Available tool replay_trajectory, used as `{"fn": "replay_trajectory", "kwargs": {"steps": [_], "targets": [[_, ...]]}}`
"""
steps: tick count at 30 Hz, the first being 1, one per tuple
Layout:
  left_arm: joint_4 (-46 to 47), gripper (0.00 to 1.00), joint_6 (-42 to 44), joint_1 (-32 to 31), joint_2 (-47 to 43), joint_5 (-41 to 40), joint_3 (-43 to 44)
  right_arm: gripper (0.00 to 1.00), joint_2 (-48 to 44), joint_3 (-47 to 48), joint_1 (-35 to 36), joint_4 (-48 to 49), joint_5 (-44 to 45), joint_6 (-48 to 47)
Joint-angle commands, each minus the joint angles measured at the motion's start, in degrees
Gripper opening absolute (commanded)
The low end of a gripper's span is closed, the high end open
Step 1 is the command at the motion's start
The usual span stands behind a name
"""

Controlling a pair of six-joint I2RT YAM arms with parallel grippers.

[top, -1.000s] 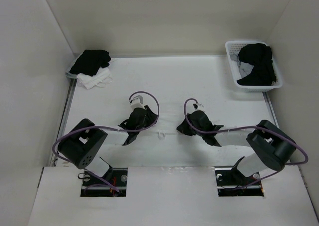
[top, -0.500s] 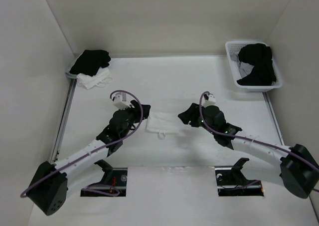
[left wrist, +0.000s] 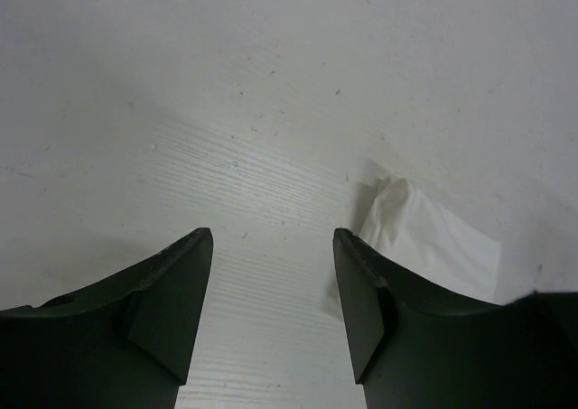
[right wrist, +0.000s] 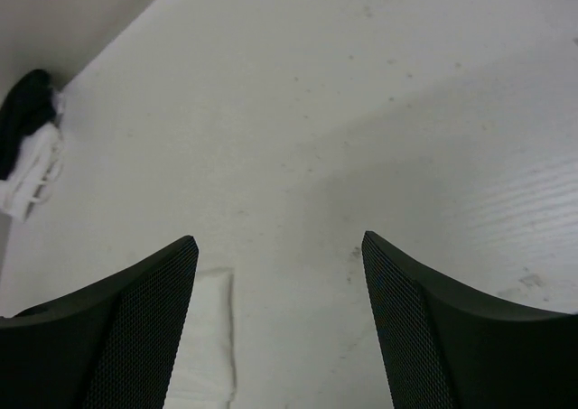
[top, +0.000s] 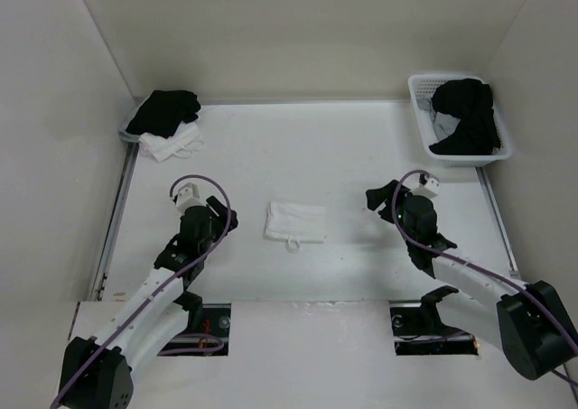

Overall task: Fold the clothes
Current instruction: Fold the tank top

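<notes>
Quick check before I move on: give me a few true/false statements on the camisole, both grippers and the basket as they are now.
1. The white camisole lies folded on the table between the two arms. True.
2. The left gripper is shut on the camisole. False: it is open and holds nothing, with the camisole off to its side.
3. The right gripper is open and empty. True.
4. The basket in the far right corner is empty. False: a black garment lies in it.
5. A strap loop pokes out at the camisole's near edge. True.
</notes>
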Motion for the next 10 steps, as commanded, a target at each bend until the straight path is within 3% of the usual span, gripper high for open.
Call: {"fn": "replay_trajectory", "kwargs": {"steps": [1, 10], "targets": [[-0.45, 0.54, -0.6, 1.59, 0.4, 1.91, -0.52, 0.78, 0.82, 0.15, -1.18, 6.64, 0.04, 1.22], [2.54, 0.56, 0.1, 0.46, 5.06, 2.26, 0.62, 0.79, 2.4, 0.76, -0.83, 6.99, -1.45, 1.57]]}}
